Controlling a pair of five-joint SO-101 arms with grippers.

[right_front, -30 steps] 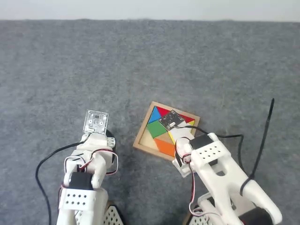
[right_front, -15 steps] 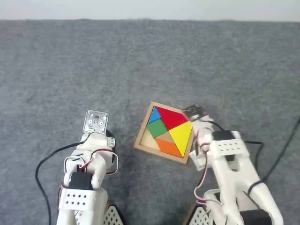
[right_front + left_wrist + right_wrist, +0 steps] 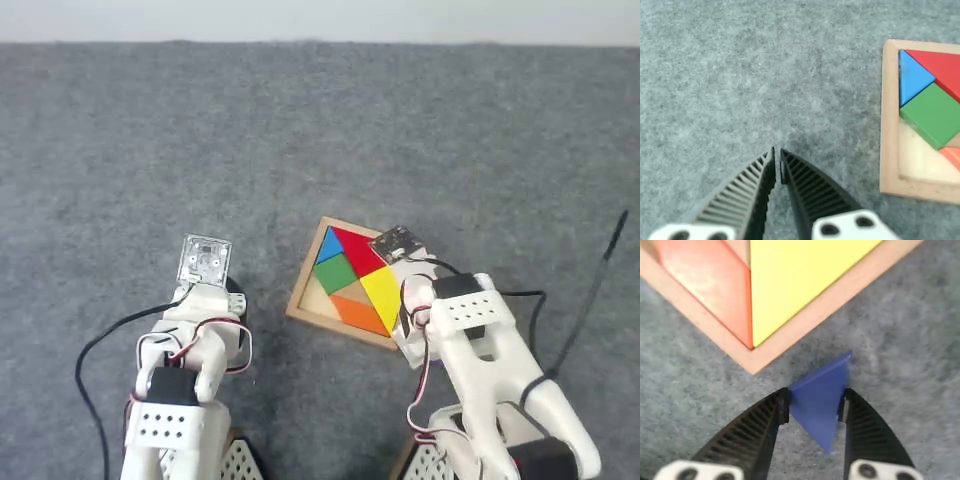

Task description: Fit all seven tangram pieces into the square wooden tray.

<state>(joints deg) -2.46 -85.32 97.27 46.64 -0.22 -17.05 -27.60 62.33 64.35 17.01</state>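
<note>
The square wooden tray (image 3: pixel 299 301) lies turned like a diamond between the arms. It holds a blue triangle (image 3: pixel 327 245), a red piece (image 3: pixel 360 251), a green square (image 3: pixel 332 273), a yellow triangle (image 3: pixel 385 286) and an orange piece (image 3: pixel 356 313). My right gripper (image 3: pixel 813 402) is shut on a loose blue triangle (image 3: pixel 822 382), just outside the tray's corner (image 3: pixel 755 360) over the carpet. My left gripper (image 3: pixel 776 152) is shut on nothing, over the carpet beside the tray's rim (image 3: pixel 888 115). Bare wood (image 3: pixel 920 160) shows below the green square (image 3: pixel 932 112).
Grey carpet (image 3: pixel 300 130) covers the whole table, with wide open room at the far side and to the left. The right arm (image 3: pixel 455 315) stands against the tray's right corner. Cables trail from both arms near the front edge.
The right arm swung off the tray to the right, then came back a little towards the tray's right corner. The left arm has not moved.
</note>
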